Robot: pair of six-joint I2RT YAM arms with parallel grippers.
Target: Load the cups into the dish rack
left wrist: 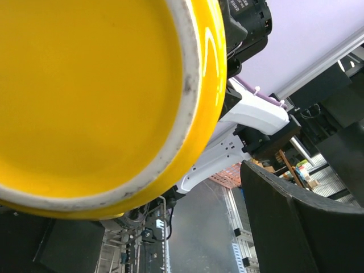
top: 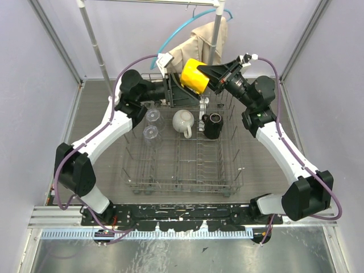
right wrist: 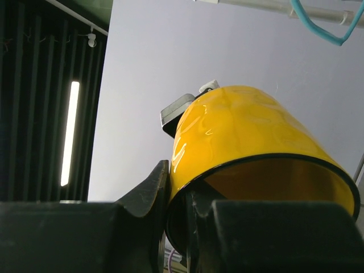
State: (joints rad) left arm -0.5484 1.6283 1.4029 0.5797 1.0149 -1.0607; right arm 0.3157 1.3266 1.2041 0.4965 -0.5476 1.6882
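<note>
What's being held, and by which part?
The right pincer holds the yellow mug by its rim, one finger inside, one outside. The left pincer, open by the mug's base, grips nothing.

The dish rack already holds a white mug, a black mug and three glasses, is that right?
Not quite. The top view shows only two glasses in the dish rack, not three; the white mug and the black mug are there as you say.

You are holding both arms raised, meeting at the far end.
Your right arm (top: 284,151) is stretching inward, right fingers (right wrist: 142,196) pinching the yellow mug (top: 193,75) by its rim; your left arm (top: 108,133) is bending at the elbow, left fingers (left wrist: 296,227) standing spread wide at the mug's base.
</note>
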